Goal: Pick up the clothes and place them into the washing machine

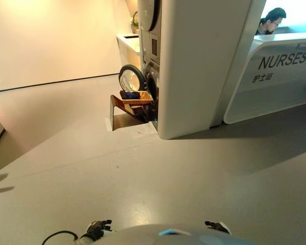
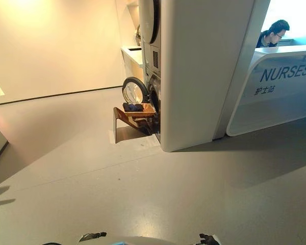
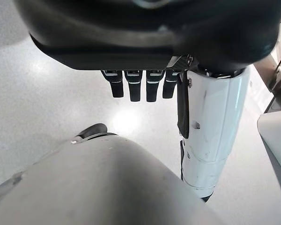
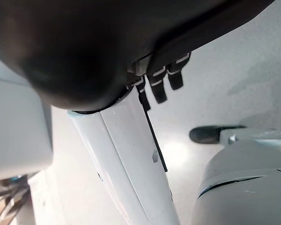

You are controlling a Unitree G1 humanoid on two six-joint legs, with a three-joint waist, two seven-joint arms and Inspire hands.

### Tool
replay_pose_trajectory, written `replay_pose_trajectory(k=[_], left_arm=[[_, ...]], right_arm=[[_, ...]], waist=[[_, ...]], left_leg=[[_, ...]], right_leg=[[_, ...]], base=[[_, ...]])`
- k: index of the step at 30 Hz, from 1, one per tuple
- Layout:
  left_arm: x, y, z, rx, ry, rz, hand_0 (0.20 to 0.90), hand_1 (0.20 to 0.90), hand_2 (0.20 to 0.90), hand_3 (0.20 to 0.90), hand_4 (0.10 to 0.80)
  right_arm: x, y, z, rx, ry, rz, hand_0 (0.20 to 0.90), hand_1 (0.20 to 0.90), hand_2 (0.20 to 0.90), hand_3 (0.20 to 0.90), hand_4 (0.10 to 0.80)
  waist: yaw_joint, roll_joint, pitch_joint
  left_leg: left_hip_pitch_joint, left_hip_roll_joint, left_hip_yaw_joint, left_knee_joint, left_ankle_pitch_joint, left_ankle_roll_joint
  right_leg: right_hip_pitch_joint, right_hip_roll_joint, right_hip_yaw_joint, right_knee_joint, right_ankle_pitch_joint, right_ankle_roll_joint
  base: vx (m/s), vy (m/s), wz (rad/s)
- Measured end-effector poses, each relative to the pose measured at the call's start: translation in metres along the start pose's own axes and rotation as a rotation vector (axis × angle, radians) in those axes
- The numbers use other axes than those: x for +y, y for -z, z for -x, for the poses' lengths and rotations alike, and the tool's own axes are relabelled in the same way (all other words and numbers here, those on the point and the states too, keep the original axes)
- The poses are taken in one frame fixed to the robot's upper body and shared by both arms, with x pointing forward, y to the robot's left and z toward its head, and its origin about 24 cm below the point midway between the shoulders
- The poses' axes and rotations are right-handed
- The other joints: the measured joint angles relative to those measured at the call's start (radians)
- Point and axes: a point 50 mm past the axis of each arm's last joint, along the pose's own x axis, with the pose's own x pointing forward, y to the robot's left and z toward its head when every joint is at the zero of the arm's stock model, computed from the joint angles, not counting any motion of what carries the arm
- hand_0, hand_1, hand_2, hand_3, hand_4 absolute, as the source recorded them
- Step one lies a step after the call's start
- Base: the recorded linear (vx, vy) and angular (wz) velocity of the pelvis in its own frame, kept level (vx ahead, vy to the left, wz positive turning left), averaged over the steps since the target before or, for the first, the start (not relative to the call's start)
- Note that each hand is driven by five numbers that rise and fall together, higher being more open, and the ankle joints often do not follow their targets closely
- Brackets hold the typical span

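Note:
The washing machine [image 1: 152, 84] is set in a white column across the room, and its round door [image 1: 131, 79] is swung open. Beside it a shallow wicker basket [image 1: 141, 98] holding dark clothes [image 1: 129, 95] rests on a low dark brown stand [image 1: 121, 108]. It also shows in the right eye view [image 2: 143, 109]. My left hand [image 1: 97, 228] and right hand [image 1: 217, 226] hang low at my sides, far from the basket. In the wrist views the left hand's fingers [image 3: 139, 86] and the right hand's fingers [image 4: 164, 79] are straight and hold nothing.
A white reception counter [image 1: 280, 76] stands right of the column, with a person [image 1: 269, 21] behind it. A white counter [image 1: 128, 43] runs along the back wall. A wide stretch of grey floor [image 1: 143, 173] lies between me and the machine.

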Motion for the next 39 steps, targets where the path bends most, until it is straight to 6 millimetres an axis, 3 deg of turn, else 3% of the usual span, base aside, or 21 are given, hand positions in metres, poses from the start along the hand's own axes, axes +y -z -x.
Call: replay_pose_trajectory(k=[30, 39], left_arm=[[0.005, 0.004, 0.0, 0.027, -0.032, 0.002, 0.9, 0.9, 0.9, 0.9, 0.8], [0.013, -0.003, 0.0, 0.012, -0.063, -0.003, 0.9, 0.9, 0.9, 0.9, 0.8]], right_arm=[[0.001, -0.004, -0.001, -0.01, -0.003, -0.008, 0.9, 0.9, 0.9, 0.9, 0.8], [-0.002, -0.014, -0.003, -0.025, 0.004, -0.018, 0.9, 0.9, 0.9, 0.9, 0.8]], waist=[[0.002, -0.014, 0.0], [0.003, -0.04, 0.031]], left_leg=[[-0.048, -0.005, 0.0, 0.0, 0.0, 0.0], [-0.066, -0.034, 0.006, 0.0, -0.001, 0.011]], right_leg=[[-0.045, -0.001, 0.0, -0.002, 0.0, 0.0], [-0.113, -0.029, 0.012, 0.063, -0.002, -0.001]], base=[[0.007, 0.015, 0.0], [0.09, 0.111, -0.12]])
